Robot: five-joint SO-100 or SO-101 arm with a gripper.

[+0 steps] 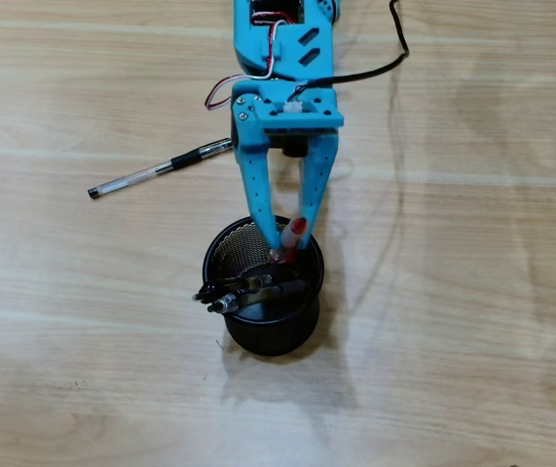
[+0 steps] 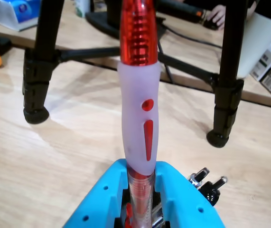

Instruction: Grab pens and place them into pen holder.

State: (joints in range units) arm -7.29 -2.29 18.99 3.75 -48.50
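- About 2 pens [image 1: 248,290], perhaps more, already lie in the pen holder [image 1: 264,336].
- The gripper [image 1: 287,248], closed on the red pen [image 2: 139,95], holds it over the holder.
- 1 clear pen [image 1: 161,167] remains on the table [image 1: 472,292].

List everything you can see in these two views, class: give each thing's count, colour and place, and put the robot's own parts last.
red pen: one, red and clear with a pale sleeve, gripped over the cup.
black-capped pens: two, leaning in the cup, tips over its left rim in the overhead view.
loose pen: one, clear with black sleeve, on the table left of the arm.
pen holder: one, black mesh, centre table.
table: one, light wood.
tripod legs: black, behind in the wrist view.
cable: one, black, beside the arm.
arm: one, blue.
tool: one, blue, shut on the red pen.
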